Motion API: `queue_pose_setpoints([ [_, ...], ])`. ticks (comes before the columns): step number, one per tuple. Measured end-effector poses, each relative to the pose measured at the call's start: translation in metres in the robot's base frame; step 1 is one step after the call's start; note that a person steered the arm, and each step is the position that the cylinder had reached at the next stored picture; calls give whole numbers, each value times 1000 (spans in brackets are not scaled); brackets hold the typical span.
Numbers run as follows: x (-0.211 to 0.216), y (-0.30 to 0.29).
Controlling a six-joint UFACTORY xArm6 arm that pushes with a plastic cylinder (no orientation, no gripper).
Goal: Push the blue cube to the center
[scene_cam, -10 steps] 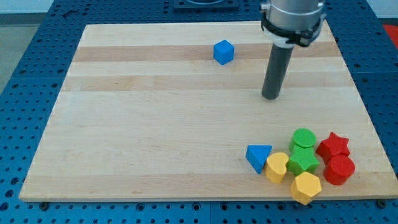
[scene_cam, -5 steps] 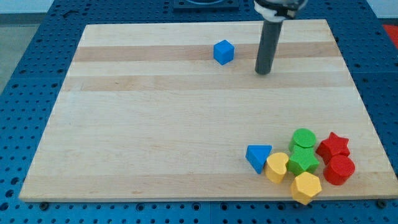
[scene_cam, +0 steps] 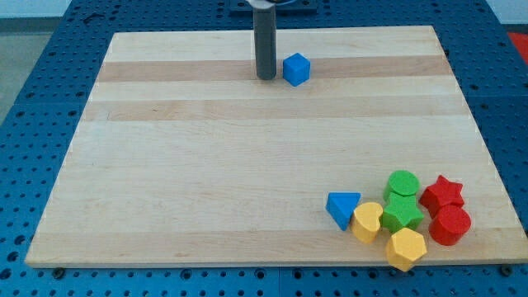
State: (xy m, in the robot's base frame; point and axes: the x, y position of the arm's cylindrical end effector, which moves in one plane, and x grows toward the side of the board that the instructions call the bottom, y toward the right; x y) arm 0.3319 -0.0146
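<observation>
The blue cube (scene_cam: pixel 296 69) sits near the view's top, a little right of the board's middle line. My tip (scene_cam: pixel 266 77) stands on the board just left of the cube, a small gap apart from it. The dark rod rises from the tip to the view's top edge.
A cluster lies at the view's bottom right: a blue triangle (scene_cam: pixel 342 208), a yellow heart-like block (scene_cam: pixel 367 221), a yellow hexagon (scene_cam: pixel 405 248), a green cylinder (scene_cam: pixel 403 183), a green block (scene_cam: pixel 401 214), a red star (scene_cam: pixel 443 193) and a red cylinder (scene_cam: pixel 450 225). The wooden board (scene_cam: pixel 206 181) lies on a blue pegboard.
My tip has moved from the cube's right, up and across the view's top, to just left of the cube. The blue cube and the other blocks have not moved.
</observation>
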Motion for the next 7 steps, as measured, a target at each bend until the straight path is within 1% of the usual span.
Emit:
queue_pose_setpoints([
  [1, 36, -1],
  [2, 33, -1],
  [3, 13, -13],
  [4, -33, -16],
  [5, -65, 0],
  [6, -57, 46],
  [7, -20, 72],
])
